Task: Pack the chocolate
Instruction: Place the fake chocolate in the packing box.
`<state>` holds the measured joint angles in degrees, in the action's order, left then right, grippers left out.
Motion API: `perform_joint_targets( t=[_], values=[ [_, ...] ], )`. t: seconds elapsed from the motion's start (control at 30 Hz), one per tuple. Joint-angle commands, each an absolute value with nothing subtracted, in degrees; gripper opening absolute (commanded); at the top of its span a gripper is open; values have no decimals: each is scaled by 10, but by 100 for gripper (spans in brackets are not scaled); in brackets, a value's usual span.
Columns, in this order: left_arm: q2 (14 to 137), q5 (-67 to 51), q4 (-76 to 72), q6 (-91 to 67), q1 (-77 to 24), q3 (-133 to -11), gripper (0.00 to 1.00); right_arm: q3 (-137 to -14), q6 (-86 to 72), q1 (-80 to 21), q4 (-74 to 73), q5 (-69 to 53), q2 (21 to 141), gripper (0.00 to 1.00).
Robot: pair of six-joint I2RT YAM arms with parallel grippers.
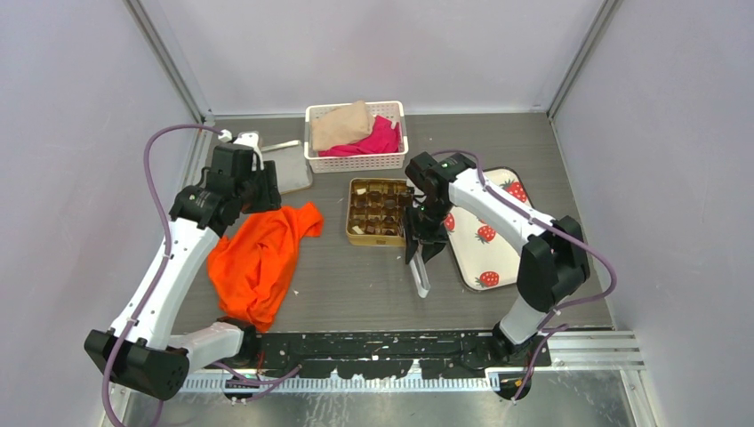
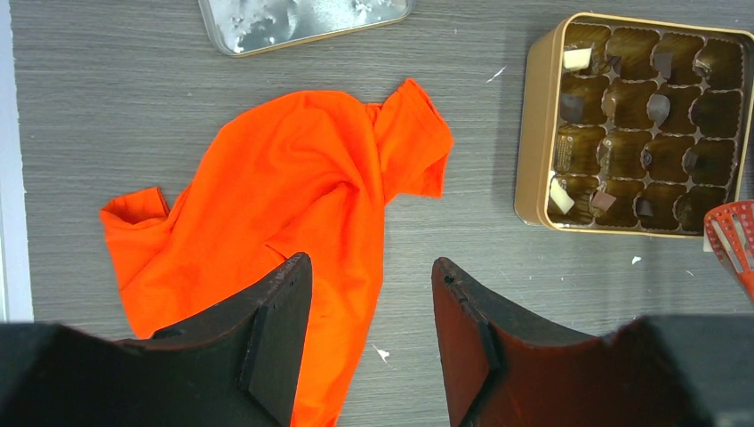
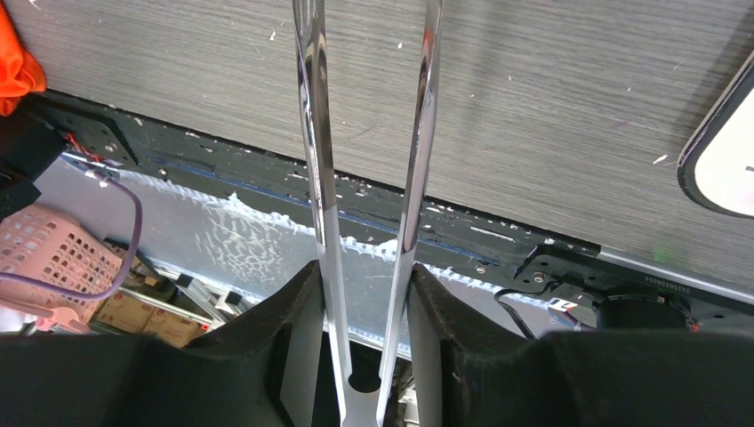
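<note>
Several chocolate pieces, dark brown and cream-white, lie in the brown compartments of the gold tin, which stands mid-table in the top view. My right gripper is at the tin's near right corner, shut on silver tongs that point toward the table's near edge. In the right wrist view the gripper squeezes the two tong arms. My left gripper hovers open and empty over an orange shirt; its jaws stand wide apart in the left wrist view.
The orange shirt lies crumpled left of the tin. A white strawberry-print tray lies on the right, partly under my right arm. A white basket of cloths stands at the back. The silver tin lid lies beside it. A red slotted piece shows by the tin.
</note>
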<state>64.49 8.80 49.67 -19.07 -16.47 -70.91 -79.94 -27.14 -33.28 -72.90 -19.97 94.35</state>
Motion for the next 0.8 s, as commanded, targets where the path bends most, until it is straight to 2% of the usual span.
perform_joint_targets(
  t=[0.0,0.53,0.67,0.77],
  values=[
    [628,92,483,-187,-162,-717,53,-818,-277,-333,-708,-197,953,7],
    [613,93,478,-183,-162,-701,53,-818,-307,-334,-674,-154,969,12],
    [608,96,481,-183,-162,-696,53,-815,-299,-333,-685,-151,969,18],
    [604,96,482,-184,-162,-692,53,-809,-300,-333,-686,-151,966,26]
  ],
)
